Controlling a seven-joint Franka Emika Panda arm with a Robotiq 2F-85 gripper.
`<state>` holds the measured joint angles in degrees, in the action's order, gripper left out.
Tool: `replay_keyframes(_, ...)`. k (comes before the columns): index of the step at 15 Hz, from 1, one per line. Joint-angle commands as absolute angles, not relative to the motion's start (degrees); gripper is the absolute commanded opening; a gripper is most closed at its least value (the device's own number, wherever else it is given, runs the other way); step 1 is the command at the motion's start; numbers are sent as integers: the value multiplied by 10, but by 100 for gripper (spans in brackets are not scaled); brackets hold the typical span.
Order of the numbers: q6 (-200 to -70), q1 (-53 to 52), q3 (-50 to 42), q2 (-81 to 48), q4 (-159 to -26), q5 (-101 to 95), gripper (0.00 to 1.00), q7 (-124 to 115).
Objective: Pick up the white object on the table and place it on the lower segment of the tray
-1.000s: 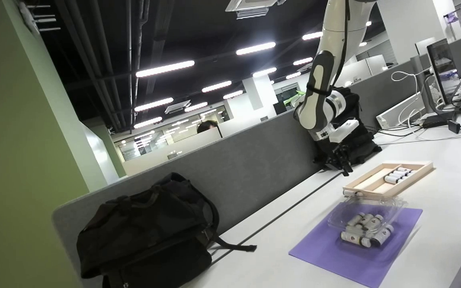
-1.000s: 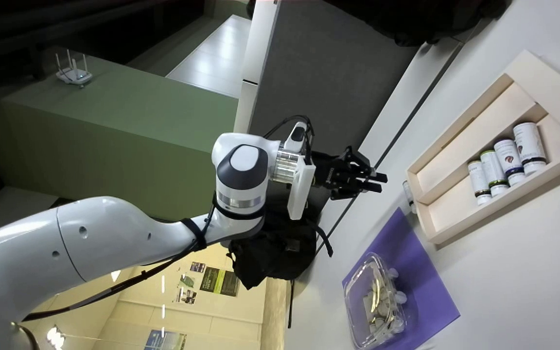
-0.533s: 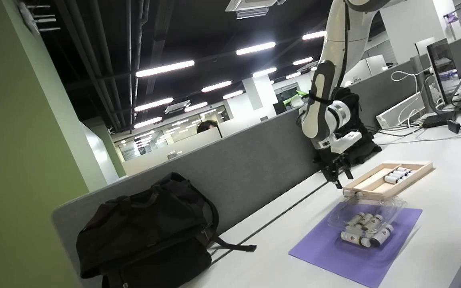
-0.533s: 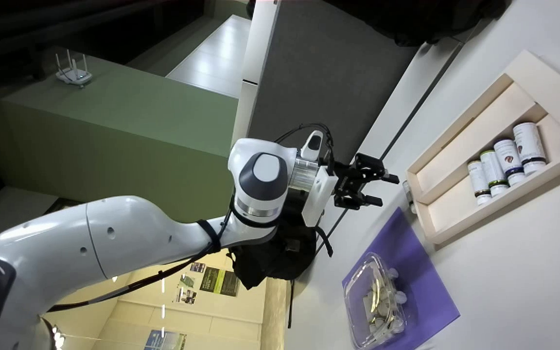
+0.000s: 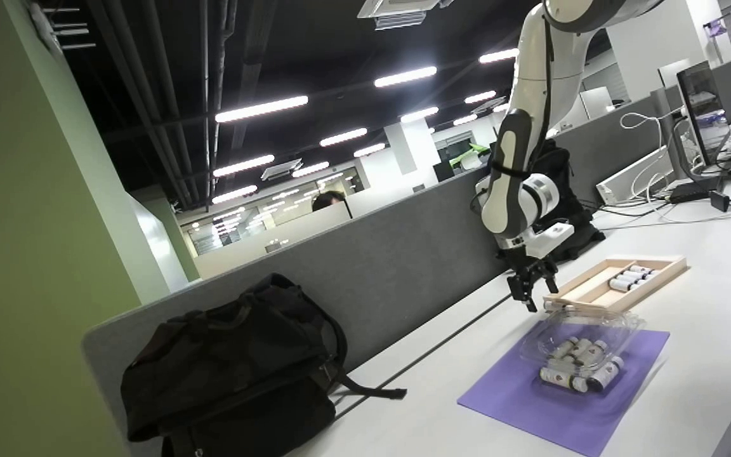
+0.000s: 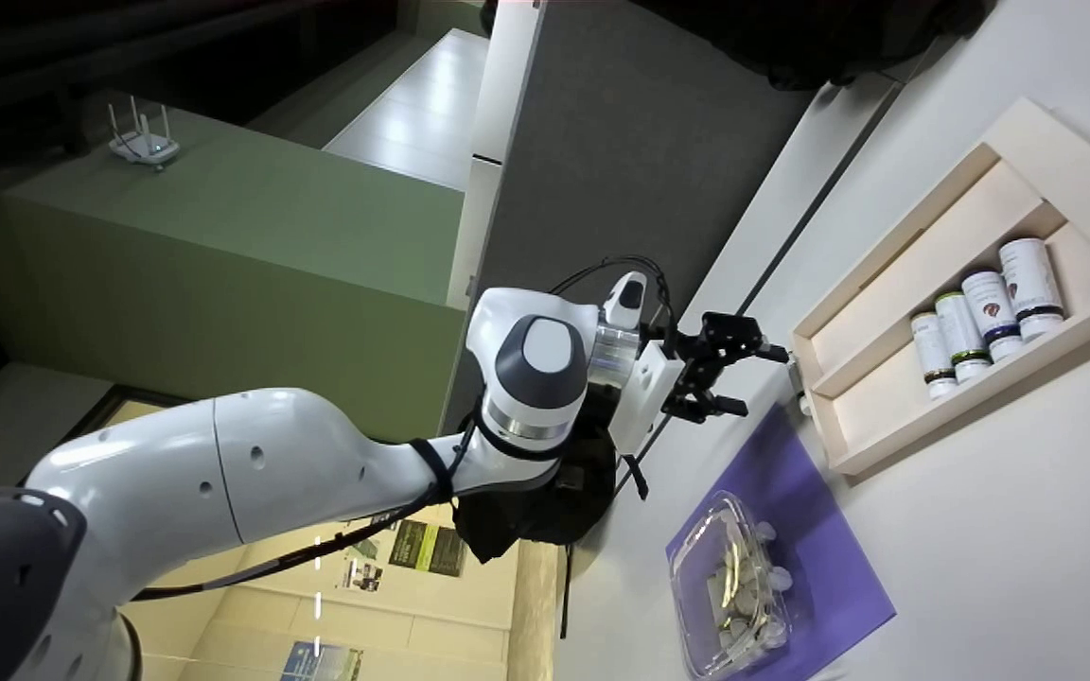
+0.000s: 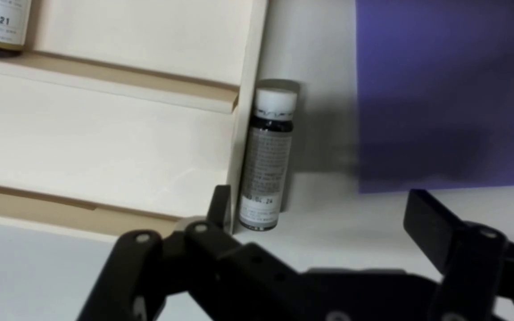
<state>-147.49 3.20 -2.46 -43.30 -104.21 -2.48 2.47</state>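
The white object is a small bottle (image 7: 266, 169) with a white cap and pale label, lying on the table (image 5: 702, 324) against the outer side of the tray (image 7: 251, 58). In both exterior views the bottle (image 6: 796, 374) is partly hidden by the tray's end or my fingers. My gripper (image 7: 317, 198) stands wide open above the table, nothing between its fingers. In the wrist view its left finger (image 7: 219, 207) overlaps the tray rim beside the bottle's lower end. The light-wood tray (image 6: 886, 402) has compartments split by dividers; several white bottles (image 6: 988, 303) lie in one.
A purple mat (image 5: 505, 387) lies beside the tray, bearing a clear plastic box (image 5: 625, 325) with several bottles inside or under it. A grey divider panel (image 5: 397, 254) runs along the table's back. Black bags (image 5: 226, 381) lean against it.
My gripper has opened from partly open to wide. The arm has moved lower and toward the bottle at the tray's end. The bottle, tray, mat and box have stayed put.
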Motion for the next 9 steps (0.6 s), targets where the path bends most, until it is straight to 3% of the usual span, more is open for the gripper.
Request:
replay_keyframes(1,-1482,37,-19,-434,-1038,-19,100,29)
replay_keyframes(9,-1481,41,-12,-434,-1038,-13,100,34)
